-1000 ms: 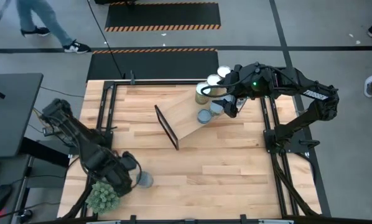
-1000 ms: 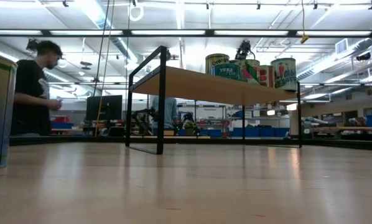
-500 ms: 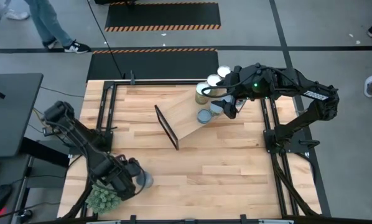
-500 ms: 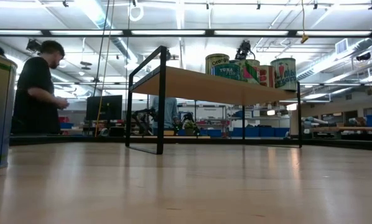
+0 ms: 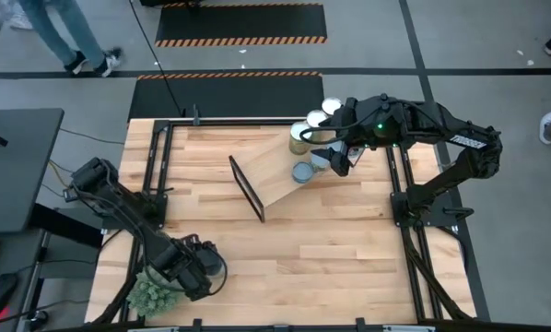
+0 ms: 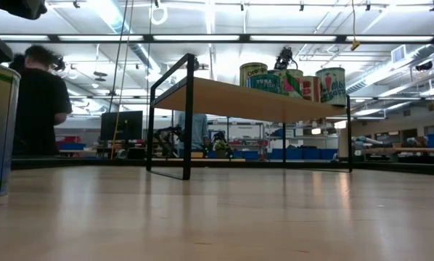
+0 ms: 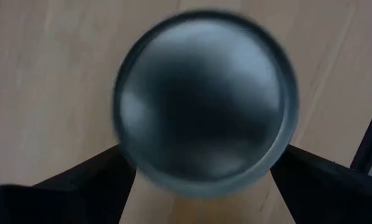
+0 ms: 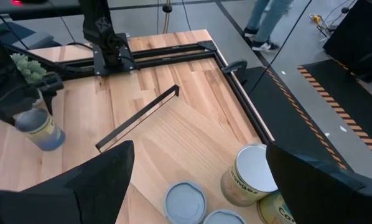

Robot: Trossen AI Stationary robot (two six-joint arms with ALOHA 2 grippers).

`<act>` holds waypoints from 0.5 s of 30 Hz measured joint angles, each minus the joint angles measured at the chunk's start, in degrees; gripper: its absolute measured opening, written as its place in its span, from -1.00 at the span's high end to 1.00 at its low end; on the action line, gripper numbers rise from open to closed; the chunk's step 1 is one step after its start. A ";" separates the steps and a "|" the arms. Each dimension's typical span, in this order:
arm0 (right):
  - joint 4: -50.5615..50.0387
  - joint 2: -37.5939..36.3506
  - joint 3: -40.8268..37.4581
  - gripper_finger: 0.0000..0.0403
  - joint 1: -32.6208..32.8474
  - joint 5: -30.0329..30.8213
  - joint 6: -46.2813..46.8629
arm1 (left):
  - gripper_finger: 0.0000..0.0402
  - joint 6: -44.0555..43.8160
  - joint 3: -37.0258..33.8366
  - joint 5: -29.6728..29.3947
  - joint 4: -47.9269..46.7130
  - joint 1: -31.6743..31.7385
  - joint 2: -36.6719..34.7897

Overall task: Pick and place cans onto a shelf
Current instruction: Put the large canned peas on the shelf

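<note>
Straddling the lone can (image 7: 204, 109) at the table's seven o'clock, the left gripper (image 5: 205, 267) stands unclenched; closing comes next. The right gripper (image 5: 340, 157) waits, released, over the shelf (image 5: 280, 175).

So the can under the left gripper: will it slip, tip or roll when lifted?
The can looks rigid metal with a smooth round wall, so the open left gripper may slip unless centred. It stands upright on the table, probably stable. Laid down, it would roll.

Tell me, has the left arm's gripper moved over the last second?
Yes. In the high view the left gripper has slid away from the green plant and now sits over the lone can on the table, fingers open on either side of it.
</note>
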 joint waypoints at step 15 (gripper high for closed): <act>0.00 0.02 0.00 -0.85 0.00 -0.02 -0.08 | -0.77 3.94 0.00 -2.63 4.19 3.52 2.28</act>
